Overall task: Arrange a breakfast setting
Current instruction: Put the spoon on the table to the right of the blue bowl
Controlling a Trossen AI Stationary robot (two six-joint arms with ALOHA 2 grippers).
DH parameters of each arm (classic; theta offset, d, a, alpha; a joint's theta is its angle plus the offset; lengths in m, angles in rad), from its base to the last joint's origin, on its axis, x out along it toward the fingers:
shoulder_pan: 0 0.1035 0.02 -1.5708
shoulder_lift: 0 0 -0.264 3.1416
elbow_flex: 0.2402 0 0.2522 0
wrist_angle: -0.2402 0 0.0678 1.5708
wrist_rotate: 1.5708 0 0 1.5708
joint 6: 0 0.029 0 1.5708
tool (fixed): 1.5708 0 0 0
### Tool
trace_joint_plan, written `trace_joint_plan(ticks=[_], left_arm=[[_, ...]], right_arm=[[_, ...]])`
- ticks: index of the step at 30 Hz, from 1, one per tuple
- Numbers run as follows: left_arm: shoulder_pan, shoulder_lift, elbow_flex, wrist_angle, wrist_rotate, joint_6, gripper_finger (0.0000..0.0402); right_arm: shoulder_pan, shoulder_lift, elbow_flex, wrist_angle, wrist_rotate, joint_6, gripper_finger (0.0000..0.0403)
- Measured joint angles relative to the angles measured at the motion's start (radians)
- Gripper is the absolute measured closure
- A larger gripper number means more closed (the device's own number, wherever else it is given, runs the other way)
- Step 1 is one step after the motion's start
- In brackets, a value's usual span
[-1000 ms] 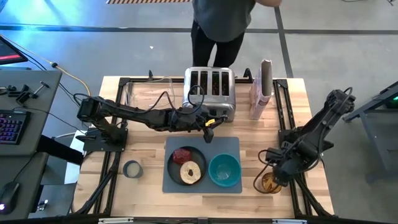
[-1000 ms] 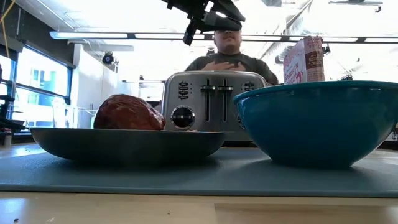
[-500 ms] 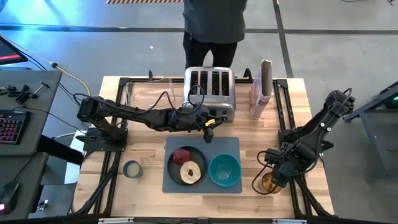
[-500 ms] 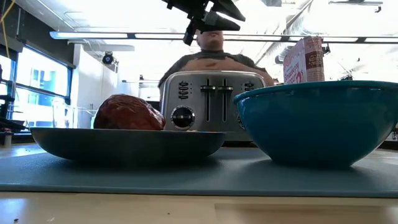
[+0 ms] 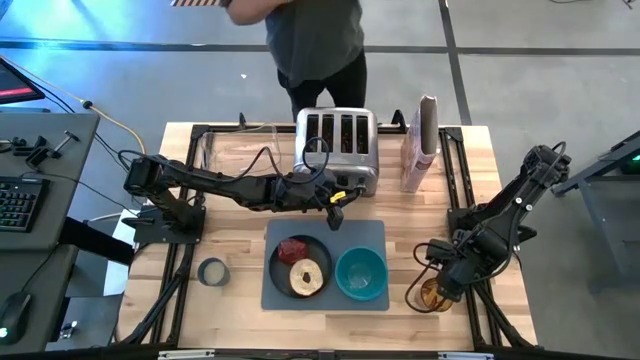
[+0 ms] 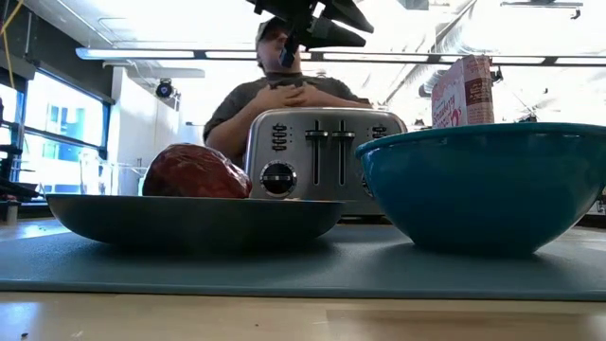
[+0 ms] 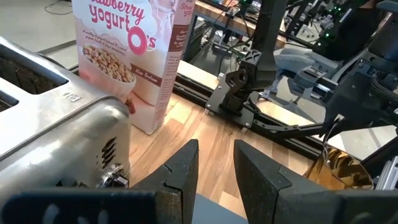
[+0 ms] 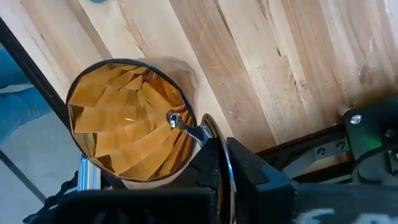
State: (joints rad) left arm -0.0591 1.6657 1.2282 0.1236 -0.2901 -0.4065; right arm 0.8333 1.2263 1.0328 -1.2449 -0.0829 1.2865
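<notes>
A grey mat (image 5: 375, 232) lies near the table's front and carries a dark plate (image 5: 278, 272) with a dark-red lump (image 5: 293, 248) and a tan ring (image 5: 307, 278). A teal bowl (image 5: 361, 273) stands beside the plate on the mat. My left gripper (image 5: 336, 218) hangs above the mat's far edge, slightly open with nothing between its fingers (image 7: 186, 168). At the right, my right gripper (image 5: 440, 285) is down at a clear cup (image 8: 127, 118) with an amber, faceted look. It is shut on the spoon (image 8: 181, 123), whose shiny metal part shows inside the cup. My right gripper comes from above, pointing down at the cup's rim. Its two fingers (image 8: 249, 171) are closed on a slim part of the spoon (image 8: 214, 144) at the cup's edge. The fingers hide the place of contact. The cup stands on the table.
A chrome toaster (image 5: 337, 140) and a tall cereal box (image 5: 420, 145) stand along the far edge. A grey tape roll (image 5: 212, 271) lies left of the mat. A person (image 5: 310, 40) stands behind the table. Black frame rails (image 5: 470, 210) run along both sides.
My right gripper has closed on the spoon. The person behind the table has moved toward the left. My left arm has kept still.
</notes>
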Motion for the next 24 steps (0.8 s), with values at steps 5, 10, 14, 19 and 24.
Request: trace_joint_plan(ticks=[5, 10, 14, 19, 24], left_arm=[[0.0, 0.0, 0.0, 0.0, 0.0, 0.0, 0.0312], [0.0, 0.0, 0.0, 0.0, 0.0, 0.0, 0.0312], [0.0, 0.0, 0.0, 0.0, 0.0, -0.001, 0.0312], [0.0, 0.0, 0.0, 0.0, 0.0, -0.002, 0.0312], [0.0, 0.0, 0.0, 0.0, 0.0, -0.002, 0.0312]], right_arm=[[0.0, -0.027, 0.012, -0.005, 0.0, 0.0, 0.0403], [0.0, -0.072, 0.054, -0.037, 0.012, 0.0, 0.0403], [-0.002, -0.104, 0.088, -0.115, 0.023, 0.0, 0.0403], [-0.002, -0.147, 0.132, -0.221, 0.023, -0.002, 0.0403], [-0.002, -0.2, 0.181, -0.28, 0.045, -0.003, 0.0403]])
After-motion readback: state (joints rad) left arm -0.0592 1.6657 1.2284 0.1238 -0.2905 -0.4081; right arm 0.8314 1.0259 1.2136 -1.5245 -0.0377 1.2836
